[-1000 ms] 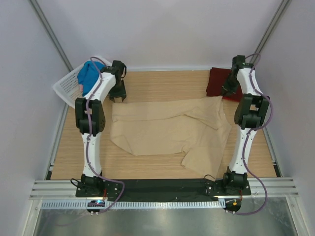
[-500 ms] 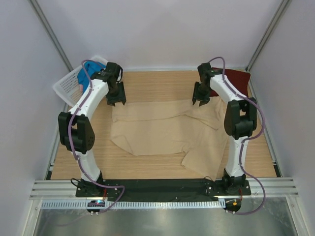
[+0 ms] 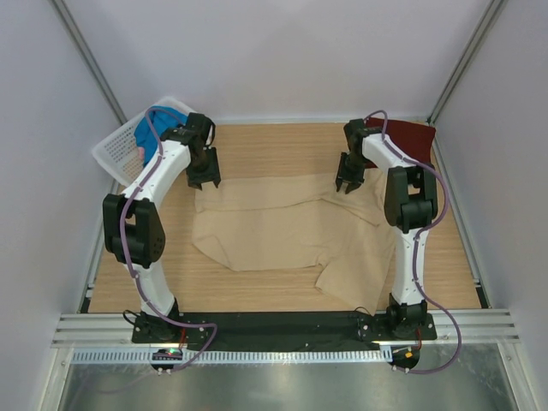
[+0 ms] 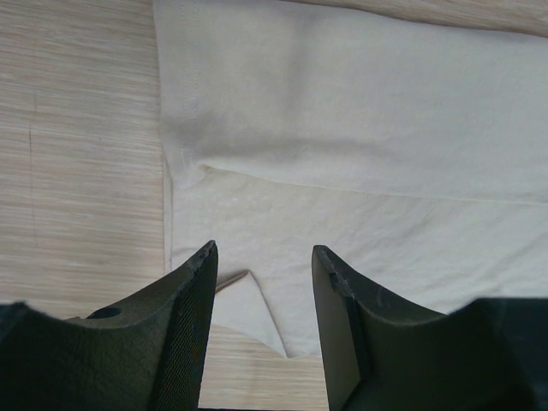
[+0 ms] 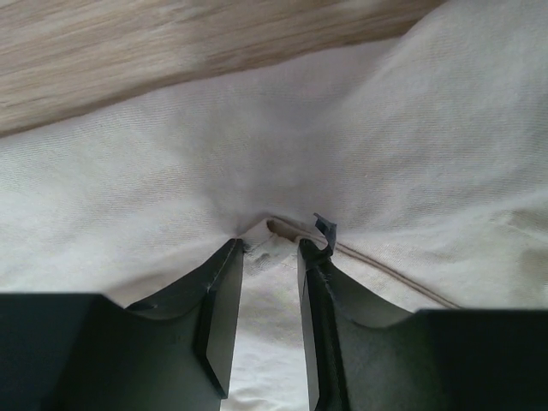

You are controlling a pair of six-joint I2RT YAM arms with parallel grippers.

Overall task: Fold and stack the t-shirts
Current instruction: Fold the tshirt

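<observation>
Top external view: the tan t-shirt (image 3: 282, 231) lies spread across the middle of the wooden table (image 3: 274, 145), creased, with one sleeve pointing toward the lower right. The left gripper (image 3: 204, 178) hangs over the shirt's upper left corner, and the right gripper (image 3: 348, 185) hangs over its upper edge, right of centre. A maroon t-shirt (image 3: 415, 137) lies flat in the upper right corner of the table. In the upper left, a white lattice basket (image 3: 111, 154) holds a blue t-shirt (image 3: 152, 133), with a bit of pink cloth (image 3: 139, 151) beside it.

Left wrist view: the two dark fingers (image 4: 184, 342) stand well apart, jaws wide, with nothing between them. Under them lies the tan shirt's corner, a small flap folded over at the bottom of the frame. The shirt's hem runs down the left, with bare wood beyond it.

Right wrist view: the jaws stand narrow, with a slim gap. The fingertips (image 5: 227, 265) press into the tan cloth, whose wrinkles gather to a pucker just at the tips, beside a seam. I cannot tell whether the cloth is pinched. A strip of wood shows along the upper left.
</observation>
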